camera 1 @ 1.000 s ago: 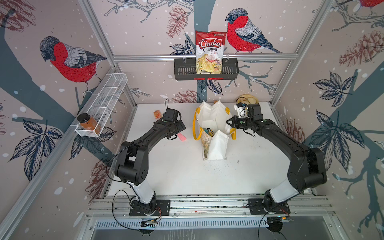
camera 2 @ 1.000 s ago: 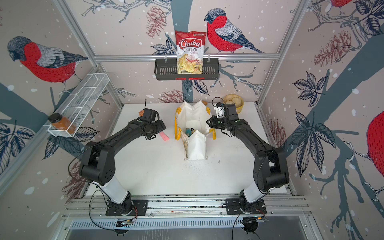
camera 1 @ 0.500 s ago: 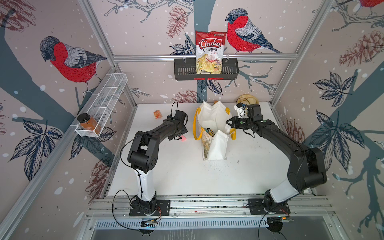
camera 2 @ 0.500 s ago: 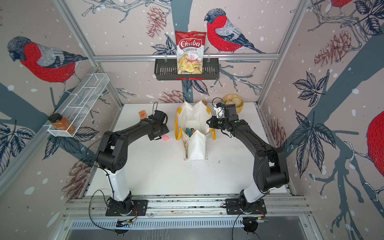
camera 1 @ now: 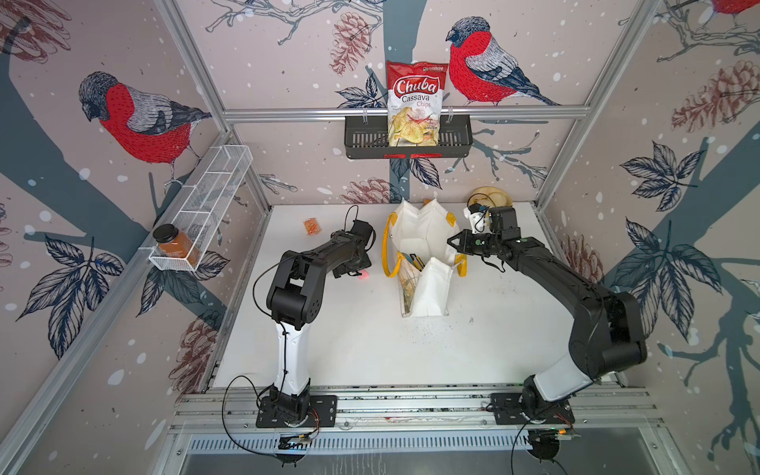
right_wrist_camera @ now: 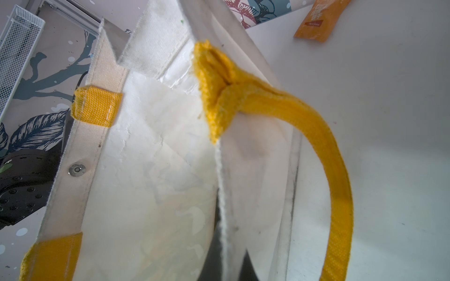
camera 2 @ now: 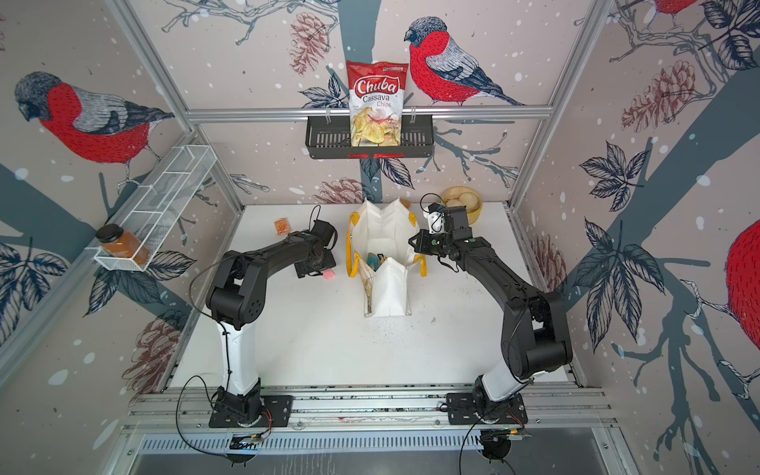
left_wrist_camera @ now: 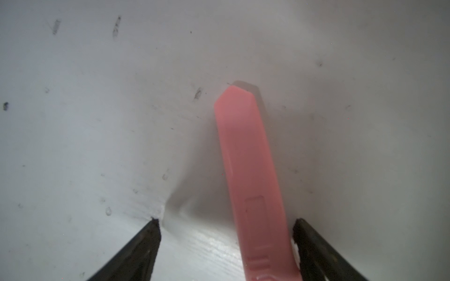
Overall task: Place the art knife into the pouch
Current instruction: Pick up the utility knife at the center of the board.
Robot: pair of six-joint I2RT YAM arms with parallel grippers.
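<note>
Over the past second the left arm has folded its elbow up and drawn its pincer [left_wrist_camera: 226, 243] down over the pink art knife [left_wrist_camera: 250, 170] on the desk [camera 1: 370, 349], left of the pouch [camera 1: 427, 242]. It straddles the handle wide open, gripping nothing. The right pincer [camera 1: 454, 242] is clamped shut on the pouch rim, holding the mouth open.
</note>
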